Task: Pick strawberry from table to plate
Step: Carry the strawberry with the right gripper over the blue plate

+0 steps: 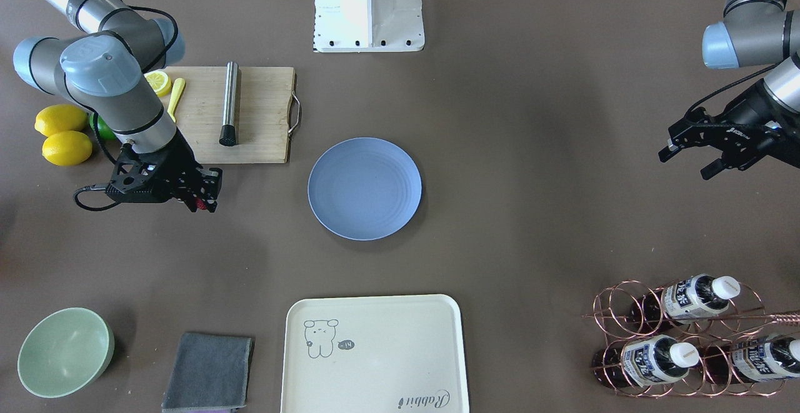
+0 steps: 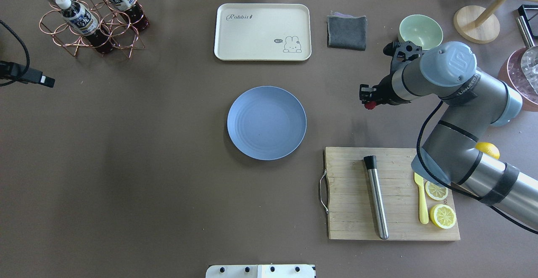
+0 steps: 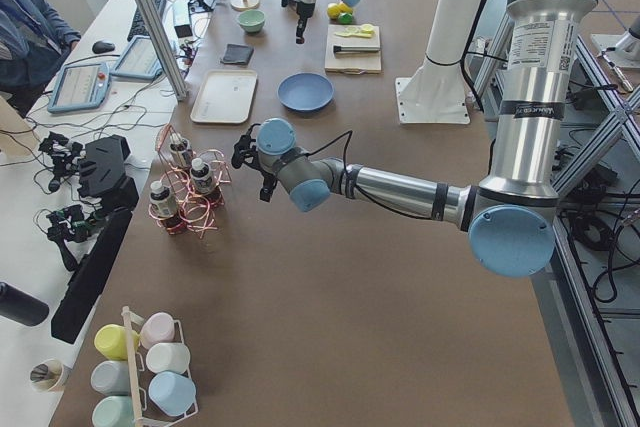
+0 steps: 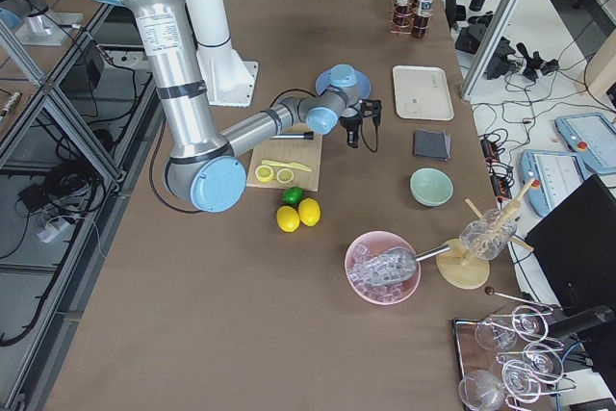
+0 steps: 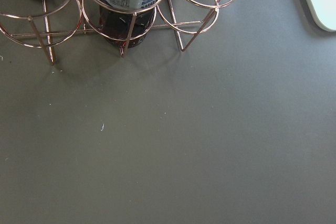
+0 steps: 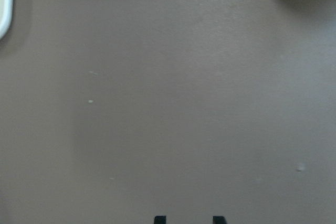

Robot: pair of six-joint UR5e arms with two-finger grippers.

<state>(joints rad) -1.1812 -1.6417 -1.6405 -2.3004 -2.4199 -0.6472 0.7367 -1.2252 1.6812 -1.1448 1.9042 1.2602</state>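
Observation:
The light blue plate (image 1: 364, 188) (image 2: 267, 122) lies empty in the middle of the table (image 2: 126, 164). My right gripper (image 1: 201, 203) (image 2: 368, 100) hangs above the table between the plate and the green bowl, shut on the small dark red strawberry (image 1: 200, 204) (image 2: 370, 106). The berry is a good hand's width to the side of the plate's rim. In the right wrist view only two dark fingertips (image 6: 160, 219) show over bare table, and the berry is hidden. My left gripper (image 1: 686, 164) hovers open and empty far off, near the bottle rack.
A wooden cutting board (image 2: 357, 194) with a metal muddler, yellow knife and lemon slices lies near the right arm. Whole lemons (image 1: 62, 138) sit beside it. A cream tray (image 2: 262, 32), grey cloth (image 2: 346, 32), green bowl (image 2: 420, 30) and copper bottle rack (image 2: 92, 21) line the far edge.

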